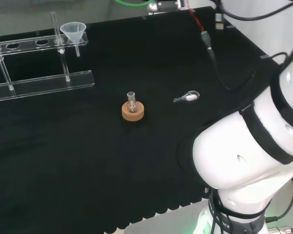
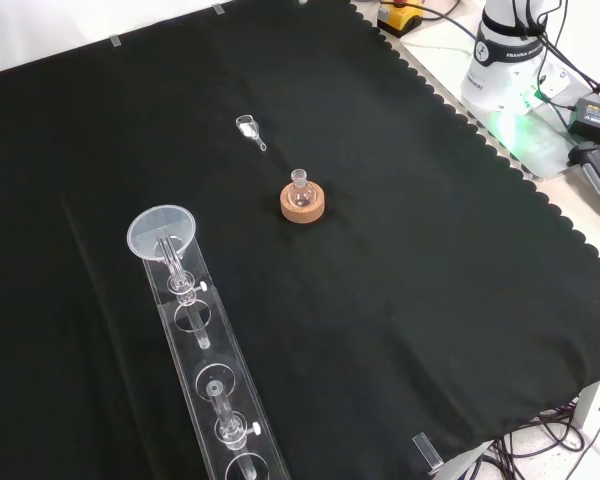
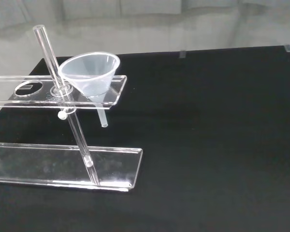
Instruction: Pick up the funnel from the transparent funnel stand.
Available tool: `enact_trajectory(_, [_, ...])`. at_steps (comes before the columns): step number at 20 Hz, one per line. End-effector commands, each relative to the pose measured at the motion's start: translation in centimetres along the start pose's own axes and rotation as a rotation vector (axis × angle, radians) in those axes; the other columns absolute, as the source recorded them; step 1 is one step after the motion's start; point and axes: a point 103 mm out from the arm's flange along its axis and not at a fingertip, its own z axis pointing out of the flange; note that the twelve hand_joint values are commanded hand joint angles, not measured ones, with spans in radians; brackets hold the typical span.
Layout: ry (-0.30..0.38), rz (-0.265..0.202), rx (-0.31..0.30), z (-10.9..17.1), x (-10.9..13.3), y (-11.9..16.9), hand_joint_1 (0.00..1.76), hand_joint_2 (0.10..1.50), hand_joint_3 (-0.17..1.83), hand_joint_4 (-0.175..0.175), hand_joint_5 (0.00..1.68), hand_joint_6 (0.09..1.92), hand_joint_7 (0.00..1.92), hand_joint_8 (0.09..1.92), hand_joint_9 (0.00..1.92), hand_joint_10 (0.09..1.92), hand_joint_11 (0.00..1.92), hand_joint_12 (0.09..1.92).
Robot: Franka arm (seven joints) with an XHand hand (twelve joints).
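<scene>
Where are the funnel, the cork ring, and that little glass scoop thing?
funnel (image 3: 89, 73), wrist view, on its cone wall.
cork ring (image 1: 133, 112), head view, on its front side.
glass scoop (image 1: 190, 96), head view, on its bowl end.

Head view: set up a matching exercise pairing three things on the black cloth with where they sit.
Things:
1. clear plastic funnel
2. small glass flask
3. small clear glass scoop

Places:
A. lying flat on the cloth, right of the cork ring
B. upright in the brown cork ring
C. seated in the end hole of the transparent funnel stand

Pairs: 1-C, 2-B, 3-A
</scene>
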Motion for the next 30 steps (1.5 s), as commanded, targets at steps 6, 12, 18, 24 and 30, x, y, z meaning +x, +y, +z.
enact_trajectory(6, [-0.022, -0.046, 0.018, 5.1, 7.4, 10.4, 0.16, 0.88, 0.01, 0.071, 0.00, 0.09, 0.00, 0.09, 0.00, 0.09, 0.04, 0.09])
enact_trajectory(12, [-0.029, -0.070, 0.081, 7.9, 8.1, 12.8, 0.17, 0.88, 0.01, 0.069, 0.00, 0.09, 0.00, 0.09, 0.00, 0.09, 0.05, 0.09])
enact_trajectory(18, [-0.032, -0.093, 0.126, 9.5, 9.3, 15.1, 0.17, 0.88, 0.01, 0.068, 0.00, 0.09, 0.00, 0.09, 0.00, 0.09, 0.03, 0.14])
enact_trajectory(24, [-0.030, -0.104, 0.185, 11.6, 8.0, 16.8, 0.17, 0.88, 0.00, 0.067, 0.00, 0.09, 0.00, 0.09, 0.00, 0.09, 0.00, 0.35])
enact_trajectory(30, [0.006, -0.064, 0.238, 13.9, 6.5, 18.1, 0.17, 0.88, 0.00, 0.067, 0.00, 0.09, 0.00, 0.09, 0.00, 0.09, 0.00, 0.36])
